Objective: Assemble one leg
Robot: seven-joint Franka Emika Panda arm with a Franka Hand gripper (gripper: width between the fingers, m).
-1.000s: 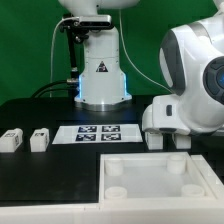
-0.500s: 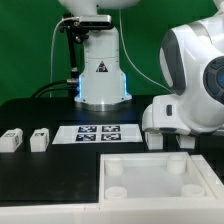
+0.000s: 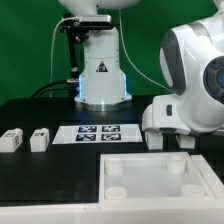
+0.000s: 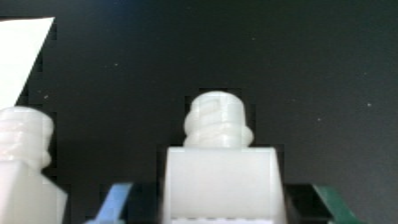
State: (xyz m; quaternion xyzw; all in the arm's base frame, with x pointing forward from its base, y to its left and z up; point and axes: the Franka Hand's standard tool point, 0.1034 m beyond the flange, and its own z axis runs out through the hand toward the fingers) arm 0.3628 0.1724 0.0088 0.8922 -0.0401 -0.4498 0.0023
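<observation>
In the wrist view a white leg (image 4: 221,150) with a threaded round tip lies between my gripper's (image 4: 222,208) two fingers. A black finger pad presses on each side of it, and the jaws are closed on it. A second leg (image 4: 25,150) lies close beside it. In the exterior view my gripper (image 3: 168,138) is low on the black table, just behind the large white panel (image 3: 160,182). Two more legs (image 3: 11,140) (image 3: 38,140) with square tags stand at the exterior view's left.
The marker board (image 3: 97,132) lies in the middle of the table in front of the white robot base (image 3: 101,75). A white flat edge (image 4: 18,60) shows in a corner of the wrist view.
</observation>
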